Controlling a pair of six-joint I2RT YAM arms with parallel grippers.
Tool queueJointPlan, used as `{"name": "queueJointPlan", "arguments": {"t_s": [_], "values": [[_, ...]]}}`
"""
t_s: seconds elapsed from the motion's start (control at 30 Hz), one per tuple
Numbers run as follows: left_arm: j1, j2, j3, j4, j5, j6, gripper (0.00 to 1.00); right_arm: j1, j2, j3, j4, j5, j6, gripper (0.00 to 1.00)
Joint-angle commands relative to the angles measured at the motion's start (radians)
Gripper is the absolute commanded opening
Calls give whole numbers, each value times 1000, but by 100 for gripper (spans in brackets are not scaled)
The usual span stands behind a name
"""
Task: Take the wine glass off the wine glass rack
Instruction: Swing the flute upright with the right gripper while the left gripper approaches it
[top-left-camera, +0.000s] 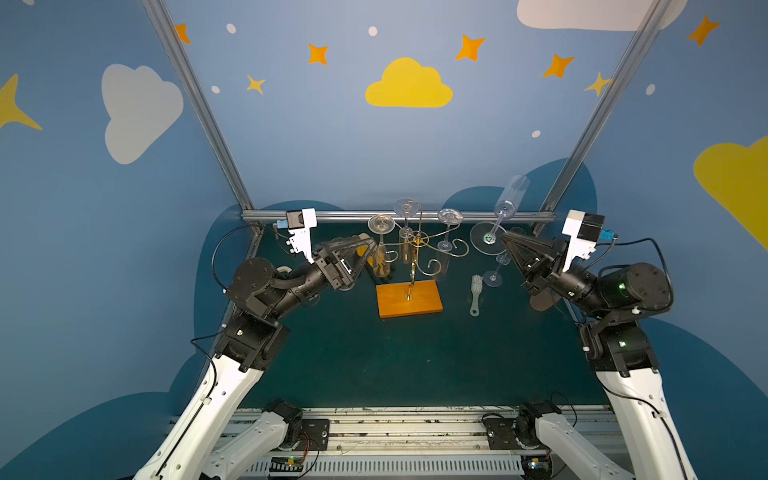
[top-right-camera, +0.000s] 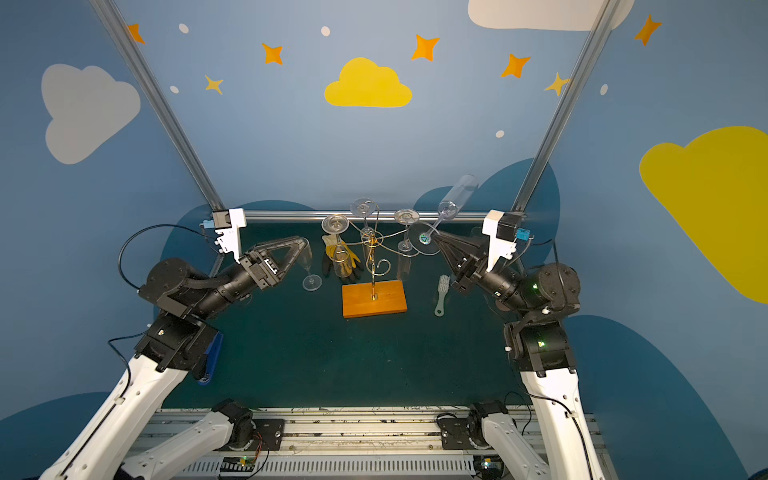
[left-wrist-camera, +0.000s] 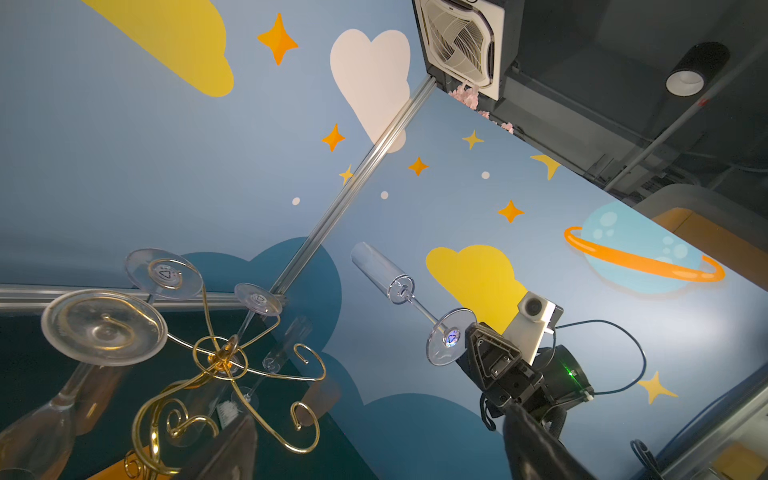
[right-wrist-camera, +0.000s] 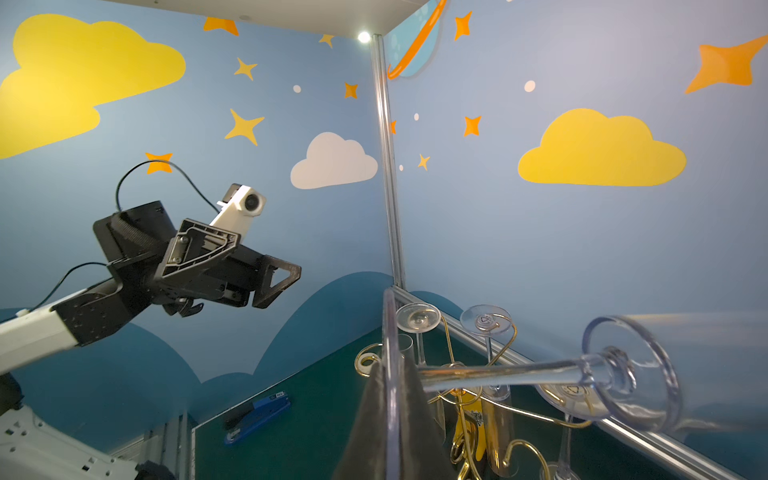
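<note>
My right gripper is shut on the foot of a clear flute wine glass. It holds the glass in the air to the right of the wine glass rack, clear of the gold arms, bowl tilted up toward the back wall. The rack's orange base rests on the green table. Three more glasses hang upside down on the rack. My left gripper stands open and holds nothing, left of the rack.
A white brush and a standing glass are right of the base. Another glass stands left of it. A yellow-black glove lies behind the rack. A blue stapler lies at the left edge. A metal rail bounds the back.
</note>
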Motion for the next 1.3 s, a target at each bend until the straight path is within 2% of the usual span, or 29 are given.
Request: {"name": "queueJointPlan", "arguments": {"t_s": [0.0, 0.53, 0.8, 1.0, 1.27], "values": [[12, 6, 1, 60, 61, -67, 91, 27, -21, -6, 49, -31, -100, 0], [22, 78, 40, 113, 215, -175, 91, 146, -29, -27, 60, -92, -381, 0], [16, 127, 58, 175, 311, -229, 91, 220, -46, -69, 62, -154, -581, 0], [-46, 183, 84, 168, 370, -207, 88, 297, -14, -54, 4, -195, -723, 0], [-140, 227, 95, 148, 364, -140, 85, 415, 31, -51, -32, -158, -837, 0]]}}
